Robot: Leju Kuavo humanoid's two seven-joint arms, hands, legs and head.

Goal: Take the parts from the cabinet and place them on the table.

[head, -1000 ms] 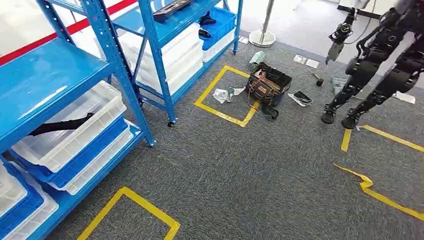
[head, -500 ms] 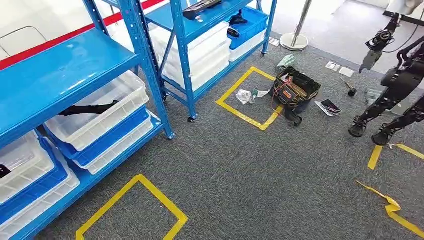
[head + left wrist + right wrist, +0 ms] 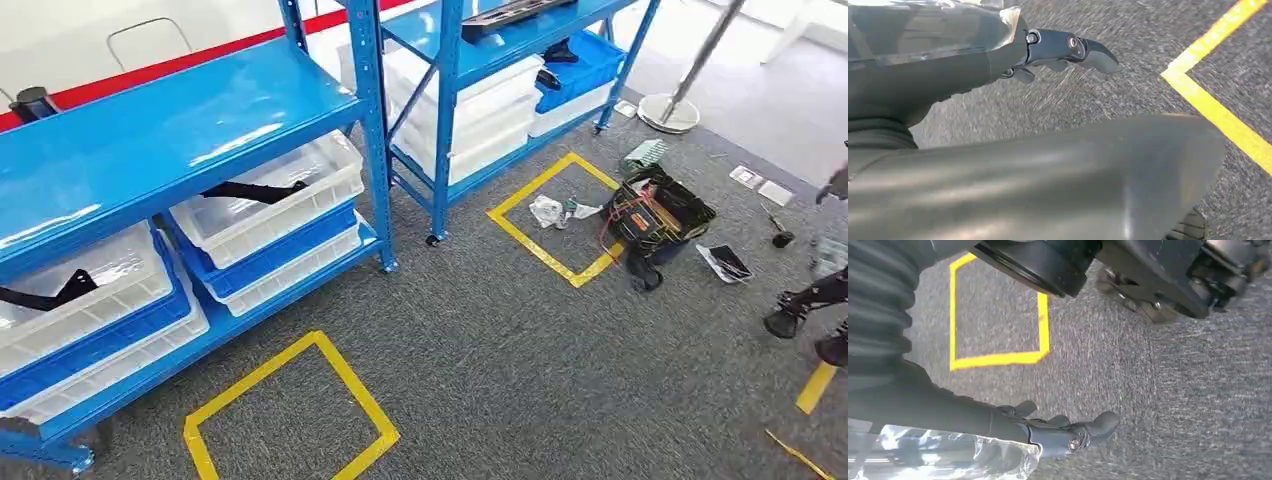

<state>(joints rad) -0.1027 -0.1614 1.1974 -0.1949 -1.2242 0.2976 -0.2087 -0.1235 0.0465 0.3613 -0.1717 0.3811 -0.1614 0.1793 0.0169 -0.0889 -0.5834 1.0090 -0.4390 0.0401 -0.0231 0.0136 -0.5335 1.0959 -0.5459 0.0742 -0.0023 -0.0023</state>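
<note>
Blue racks (image 3: 180,120) stand along the left and back in the head view. A long black part (image 3: 255,190) lies in a white bin (image 3: 320,175) on the lower level, and another black part (image 3: 40,295) lies in the bin to its left. A flat dark part (image 3: 520,12) rests on top of the far rack. My left hand (image 3: 1068,50) hangs over grey carpet with its fingers stretched out and nothing in them. My right hand (image 3: 1068,435) hangs the same way, with clear film around its body.
A yellow tape square (image 3: 290,410) marks the carpet before the near rack, and a second square (image 3: 550,215) lies by the far rack. A black tool bag (image 3: 655,215) and loose items sit beyond it. Another robot's feet (image 3: 800,315) stand at the right edge.
The camera has swung toward the racks: they have shifted right and fill more of the picture, while the other robot has slid almost out at the right edge.
</note>
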